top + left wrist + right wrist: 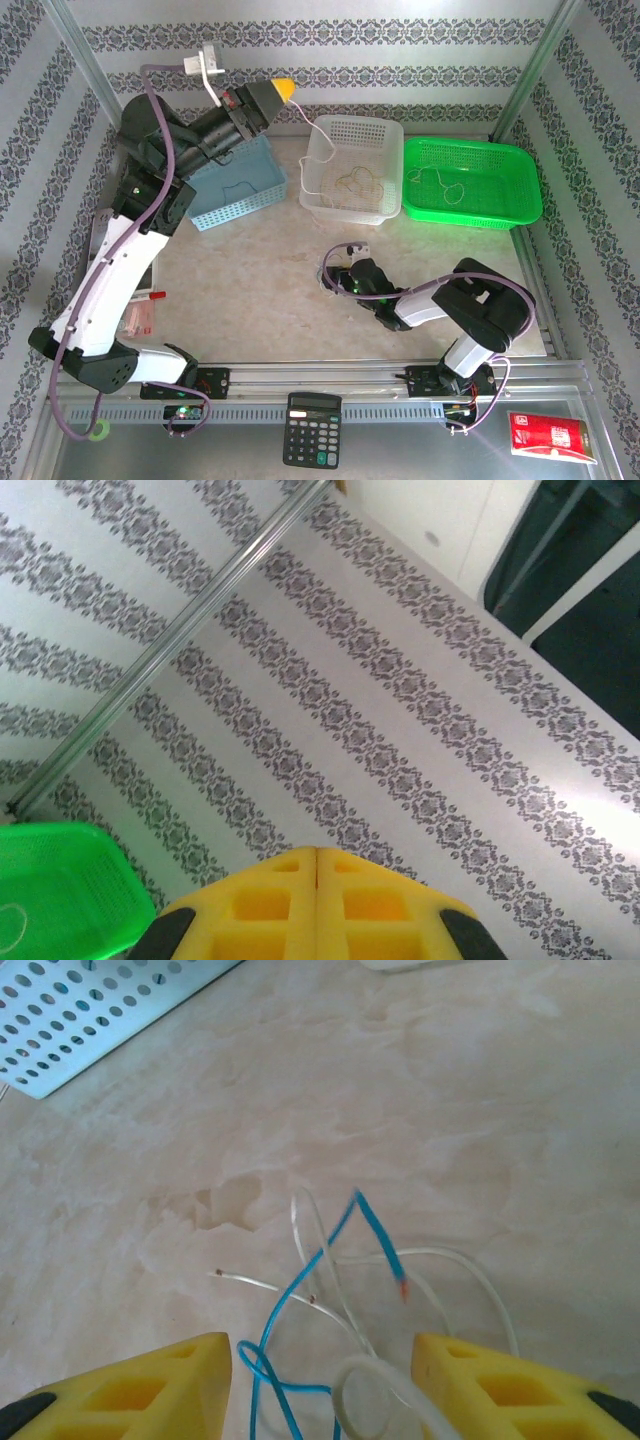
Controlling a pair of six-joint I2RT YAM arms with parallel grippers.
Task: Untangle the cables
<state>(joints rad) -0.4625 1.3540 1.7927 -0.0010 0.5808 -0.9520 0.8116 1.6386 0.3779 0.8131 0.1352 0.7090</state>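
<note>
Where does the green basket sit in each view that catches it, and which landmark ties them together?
Top external: green basket upper right, beside the white basket.
Left wrist: green basket in lower-left corner, past the closed left gripper.
Shared landmark: the metal post rising behind it against patterned wall.

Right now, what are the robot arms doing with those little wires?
They are untangling thin wires. The right gripper is down at the table with its jaws open over blue and white ones. The left gripper is shut, raised high near the white basket. Loose wires lie in it and in the green basket.
</note>
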